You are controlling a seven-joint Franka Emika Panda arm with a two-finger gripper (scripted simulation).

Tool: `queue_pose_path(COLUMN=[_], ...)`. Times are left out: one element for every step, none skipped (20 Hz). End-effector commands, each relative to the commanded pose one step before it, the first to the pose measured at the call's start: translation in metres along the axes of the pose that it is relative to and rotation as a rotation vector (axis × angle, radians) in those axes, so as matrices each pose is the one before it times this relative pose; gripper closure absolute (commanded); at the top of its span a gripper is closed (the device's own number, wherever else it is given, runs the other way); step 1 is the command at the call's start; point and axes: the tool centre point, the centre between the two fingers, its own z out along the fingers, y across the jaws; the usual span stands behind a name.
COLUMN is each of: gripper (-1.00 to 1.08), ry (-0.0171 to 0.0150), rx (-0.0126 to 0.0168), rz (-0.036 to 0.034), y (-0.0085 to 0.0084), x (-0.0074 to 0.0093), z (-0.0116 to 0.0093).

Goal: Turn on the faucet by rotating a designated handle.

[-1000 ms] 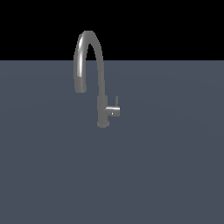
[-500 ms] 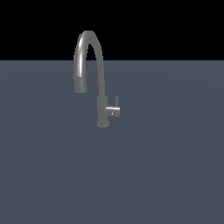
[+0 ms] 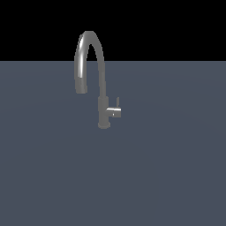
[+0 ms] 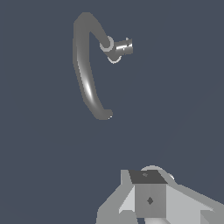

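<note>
I note the faucet (image 3: 103, 95) standing upright on the grey surface (image 3: 167, 176), handle (image 3: 115, 112) projecting toward the exterior view's right; gripper (image 4: 148, 199) well apart from both, its opening I cannot tell

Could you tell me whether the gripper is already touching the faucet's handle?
No, the gripper is clearly apart from the handle, with bare surface between them.

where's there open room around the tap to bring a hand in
The grey surface is bare all around the faucet. Widest room is in front of it and on the exterior view's right, beside the handle. Tightest is under the arched spout.
</note>
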Motion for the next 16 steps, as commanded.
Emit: queue_pose_path(gripper=[1.08,1.08,1.08,1.08,1.08,1.08,1.08,1.08,1.08,1.08,1.08,1.08,1.08,1.08,1.08,1.08], ry=[-0.03484,-0.01405,-0.01414,-0.01422,-0.01431,-0.01440,-0.01449,-0.01458,-0.01467,-0.01477,-0.01487,-0.01498,-0.01508,-0.01520,-0.01532,-0.01544], rx=[0.03880,0.01568,0.01580,0.01592,0.01604,0.01616,0.01627,0.01640,0.01652,0.01664,0.01676,0.01690,0.01702,0.01716,0.01731,0.01745], rz=[0.04141,0.01643,0.01652,0.01661,0.01669,0.01678,0.01686,0.01695,0.01703,0.01712,0.01721,0.01731,0.01740,0.01750,0.01761,0.01772], y=[-0.00178,-0.00076,-0.00076,-0.00077,-0.00077,-0.00078,-0.00078,-0.00079,-0.00079,-0.00079,-0.00080,-0.00080,-0.00081,-0.00081,-0.00081,-0.00082], x=[0.01555,0.00620,0.00624,0.00628,0.00632,0.00636,0.00639,0.00643,0.00647,0.00650,0.00654,0.00658,0.00662,0.00666,0.00671,0.00675], z=[0.00377,0.00146,0.00146,0.00147,0.00147,0.00148,0.00148,0.00149,0.00149,0.00149,0.00150,0.00150,0.00151,0.00152,0.00152,0.00153])
